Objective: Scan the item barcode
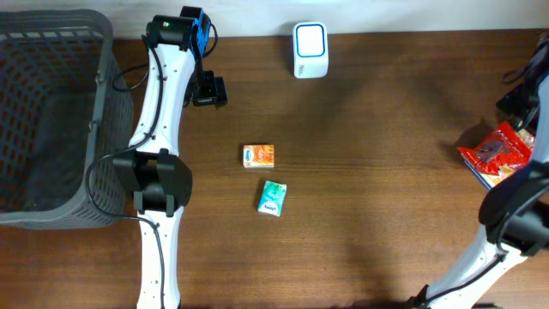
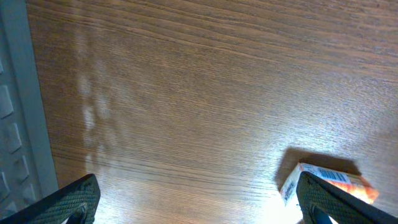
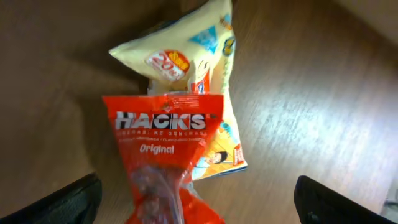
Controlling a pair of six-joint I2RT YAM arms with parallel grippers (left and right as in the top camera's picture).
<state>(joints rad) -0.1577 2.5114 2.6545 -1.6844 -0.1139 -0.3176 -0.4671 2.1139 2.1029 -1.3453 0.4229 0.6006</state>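
Because the right tool (image 3: pixel 202 208) is spread wide and grips nothing, the red Hacks bag (image 3: pixel 163 155) is seen lying directly beneath it at the right edge of the desk (image 1: pixel 386 215), long axis down the frame, on a yellow packet (image 3: pixel 186 50). The left tool (image 2: pixel 199 205), equally wide and empty, is nearer the orange box (image 1: pixel 258 155) and teal packet (image 1: pixel 272 197) at centre frame. The scanner (image 1: pixel 310 50) stands upper centre, well apart from all. Nothing is seen in the grey basket (image 1: pixel 105 94), far left.
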